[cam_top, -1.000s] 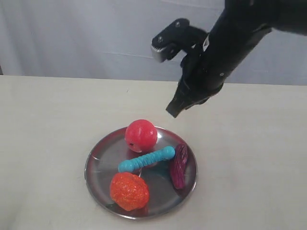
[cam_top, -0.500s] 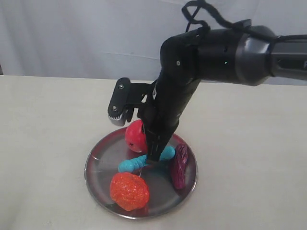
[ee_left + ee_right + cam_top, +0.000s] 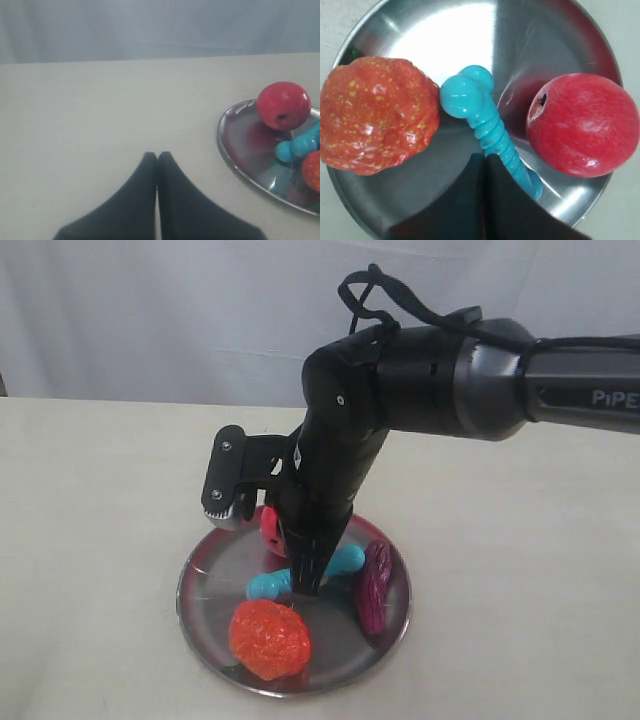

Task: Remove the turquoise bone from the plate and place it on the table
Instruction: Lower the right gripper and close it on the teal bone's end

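Note:
The turquoise bone (image 3: pixel 268 586) (image 3: pixel 484 119) lies across the middle of the silver plate (image 3: pixel 212 570) (image 3: pixel 445 35), between a red ball and an orange lumpy ball. My right gripper (image 3: pixel 308 592) (image 3: pixel 486 156) is shut, pointing straight down, with its tips hovering above the bone's ribbed shaft; the bone runs under one finger, not between the two. The bone's middle is hidden behind the fingers. My left gripper (image 3: pixel 157 154) is shut over the bare table (image 3: pixel 75 110), off to the side of the plate (image 3: pixel 245 150), and holds nothing.
On the plate also rest a red ball (image 3: pixel 580 130) (image 3: pixel 283 106), an orange lumpy ball (image 3: pixel 268 638) (image 3: pixel 375 112) and a dark purple wrinkled piece (image 3: pixel 375 585). Pale tabletop (image 3: pixel 100 490) surrounds the plate, with a white curtain behind.
My right arm dropped from above the plate's far side down to above the bone, then shifted slightly left and lower. The toys on the plate have not moved.

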Robot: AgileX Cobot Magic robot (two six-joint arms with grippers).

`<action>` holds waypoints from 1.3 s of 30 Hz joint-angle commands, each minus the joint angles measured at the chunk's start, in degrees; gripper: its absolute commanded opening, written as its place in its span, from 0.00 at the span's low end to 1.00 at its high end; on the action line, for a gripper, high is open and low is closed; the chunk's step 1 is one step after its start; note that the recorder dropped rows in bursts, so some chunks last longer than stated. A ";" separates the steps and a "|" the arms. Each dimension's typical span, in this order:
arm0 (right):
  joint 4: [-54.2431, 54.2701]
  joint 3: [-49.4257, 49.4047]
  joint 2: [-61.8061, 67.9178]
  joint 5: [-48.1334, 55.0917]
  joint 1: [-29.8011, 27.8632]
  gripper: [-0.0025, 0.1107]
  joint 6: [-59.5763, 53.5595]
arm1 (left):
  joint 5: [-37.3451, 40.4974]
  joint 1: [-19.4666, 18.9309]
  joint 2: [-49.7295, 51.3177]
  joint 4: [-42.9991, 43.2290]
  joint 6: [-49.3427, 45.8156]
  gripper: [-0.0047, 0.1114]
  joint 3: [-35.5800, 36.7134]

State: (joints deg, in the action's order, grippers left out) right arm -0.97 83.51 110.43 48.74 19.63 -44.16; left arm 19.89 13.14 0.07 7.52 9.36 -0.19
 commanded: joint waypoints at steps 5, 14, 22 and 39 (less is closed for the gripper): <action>-0.36 0.38 -0.06 2.30 -0.02 0.31 -2.24 | -0.04 0.16 -0.07 0.02 0.10 0.04 0.19; -0.77 0.38 -0.06 3.15 -0.02 0.44 -2.37 | -0.04 0.16 -0.07 0.02 0.10 0.04 0.19; -2.36 0.38 1.23 2.88 -0.02 0.44 -3.49 | -0.04 0.16 -0.07 0.02 0.10 0.04 0.19; -6.00 0.38 7.75 -4.28 -0.13 0.44 -3.63 | -0.04 0.16 -0.07 0.02 0.10 0.04 0.19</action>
State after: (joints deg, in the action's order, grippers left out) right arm -6.50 83.74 117.69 44.96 19.63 -47.10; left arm 19.89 13.14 0.07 7.52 9.36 -0.19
